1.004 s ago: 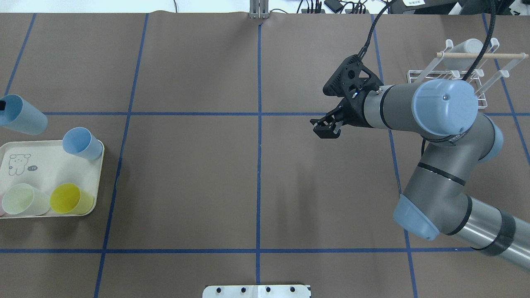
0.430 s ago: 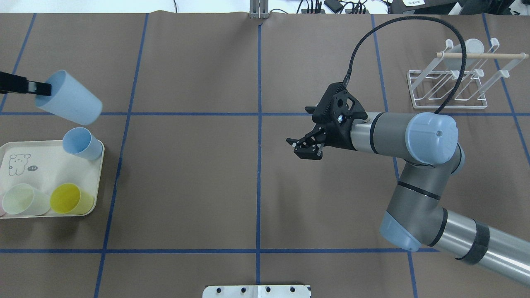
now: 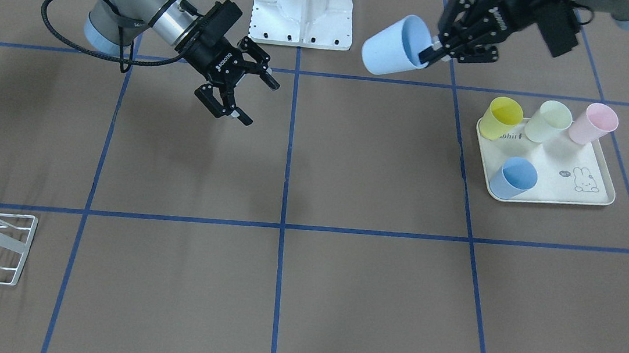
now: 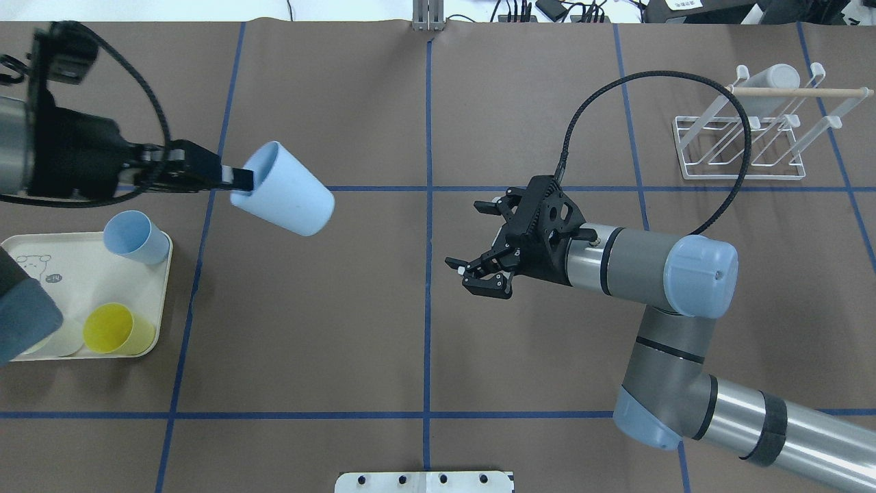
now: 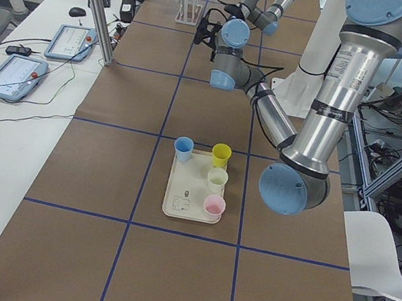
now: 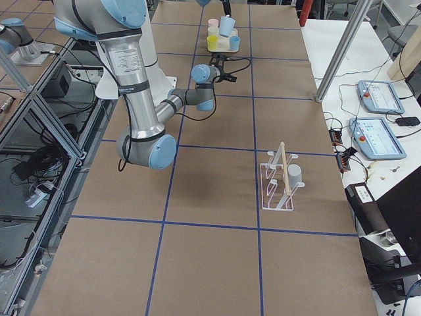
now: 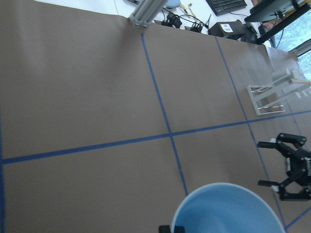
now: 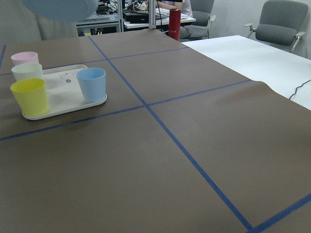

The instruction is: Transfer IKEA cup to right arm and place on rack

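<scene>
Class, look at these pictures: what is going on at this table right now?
The left gripper holds a light blue cup by its rim, tilted in the air. The right gripper hangs open near the table's middle, facing the cup but apart from it, so the handover is not yet done. The rack on the right carries one pale cup; four other cups stand on the tray.

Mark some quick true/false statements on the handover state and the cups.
1. The left gripper holds a blue cup by its rim, in the air. True.
2. The right gripper is shut on that cup. False: it is open, empty and apart from the cup.
3. A yellow cup stands on the tray. True.
4. The rack holds nothing. False: a pale cup hangs on it.
</scene>
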Controlling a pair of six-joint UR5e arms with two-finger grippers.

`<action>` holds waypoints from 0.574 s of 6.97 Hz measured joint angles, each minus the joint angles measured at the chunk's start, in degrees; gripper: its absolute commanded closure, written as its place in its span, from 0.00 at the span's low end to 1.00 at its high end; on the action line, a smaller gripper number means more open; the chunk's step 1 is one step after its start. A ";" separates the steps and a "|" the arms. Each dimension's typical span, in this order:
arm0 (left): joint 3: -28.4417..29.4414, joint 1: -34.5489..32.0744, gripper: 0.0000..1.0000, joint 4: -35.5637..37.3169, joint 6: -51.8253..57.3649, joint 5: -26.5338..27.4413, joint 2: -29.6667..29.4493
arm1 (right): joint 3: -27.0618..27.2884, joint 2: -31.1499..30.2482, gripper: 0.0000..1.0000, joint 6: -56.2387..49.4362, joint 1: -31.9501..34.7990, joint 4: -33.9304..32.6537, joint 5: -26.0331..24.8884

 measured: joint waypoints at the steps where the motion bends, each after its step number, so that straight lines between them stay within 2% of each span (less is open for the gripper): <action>1: 1.05 3.90 1.00 0.00 -1.75 3.78 -2.46 | -0.22 0.41 0.01 -0.25 -0.95 1.11 -0.84; 4: 5.27 10.03 1.00 -0.07 -3.53 9.17 -7.64 | -0.33 1.63 0.04 -0.19 -2.42 2.74 -1.31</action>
